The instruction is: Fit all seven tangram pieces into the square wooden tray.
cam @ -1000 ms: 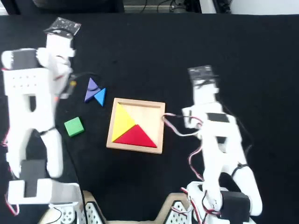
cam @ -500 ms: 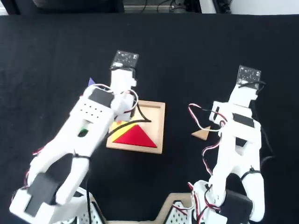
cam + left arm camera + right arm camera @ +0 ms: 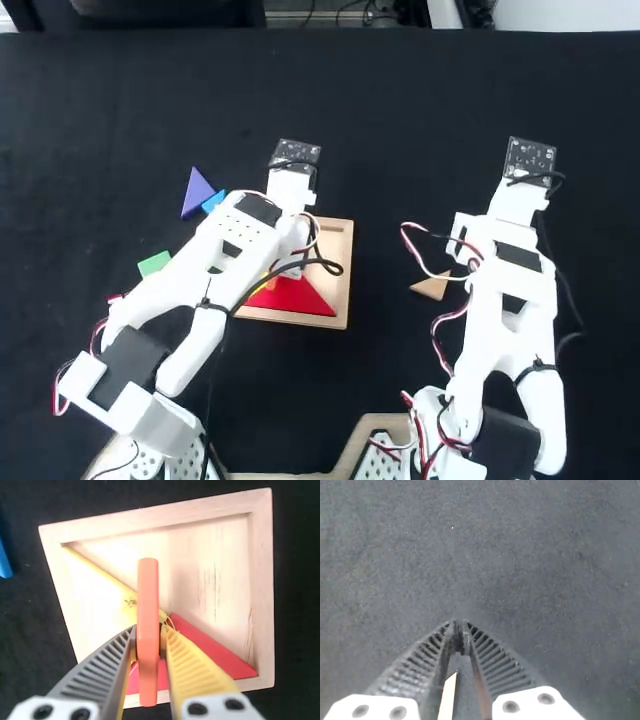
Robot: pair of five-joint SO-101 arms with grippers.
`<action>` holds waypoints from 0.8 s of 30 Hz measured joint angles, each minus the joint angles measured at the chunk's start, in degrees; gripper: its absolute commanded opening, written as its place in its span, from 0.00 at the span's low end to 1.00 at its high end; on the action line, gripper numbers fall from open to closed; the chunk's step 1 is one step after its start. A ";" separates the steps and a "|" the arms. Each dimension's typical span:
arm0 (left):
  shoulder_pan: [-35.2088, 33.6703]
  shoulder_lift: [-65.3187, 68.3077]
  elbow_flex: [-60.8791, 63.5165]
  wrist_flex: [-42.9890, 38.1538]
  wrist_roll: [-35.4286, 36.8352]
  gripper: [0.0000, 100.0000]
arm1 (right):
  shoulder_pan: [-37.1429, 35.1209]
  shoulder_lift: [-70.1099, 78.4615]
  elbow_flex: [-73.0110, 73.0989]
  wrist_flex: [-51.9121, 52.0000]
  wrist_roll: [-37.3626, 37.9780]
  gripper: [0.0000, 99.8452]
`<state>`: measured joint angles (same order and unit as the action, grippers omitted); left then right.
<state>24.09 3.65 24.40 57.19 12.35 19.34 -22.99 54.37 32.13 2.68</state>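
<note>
Left gripper [image 3: 148,630] clamps the orange piece [image 3: 148,590] edge-on over the tray [image 3: 261,580]. Dropped like this, it could land on the red piece [image 3: 210,652] and sit crooked. Right gripper [image 3: 458,628] rests closed.

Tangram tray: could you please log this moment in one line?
left gripper shut on orange piece above tray | red triangle in tray | right gripper shut over table
</note>
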 measured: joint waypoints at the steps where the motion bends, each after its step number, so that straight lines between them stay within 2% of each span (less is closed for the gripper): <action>1: 0.00 0.00 0.00 0.00 0.09 0.03 | -0.09 0.00 0.00 0.00 0.00 0.01; 11: 2.90 0.62 0.00 1.23 0.00 0.03 | -0.09 0.00 0.00 0.00 0.00 0.01; 16: 2.90 0.62 0.00 1.32 -0.09 0.10 | -0.09 0.00 0.00 0.00 0.00 0.01; 24: 2.90 0.70 0.97 1.32 -1.05 0.09 | -0.09 0.00 0.00 0.00 0.00 0.01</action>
<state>26.99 4.35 25.36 58.51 11.30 19.25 -22.99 54.37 32.13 2.68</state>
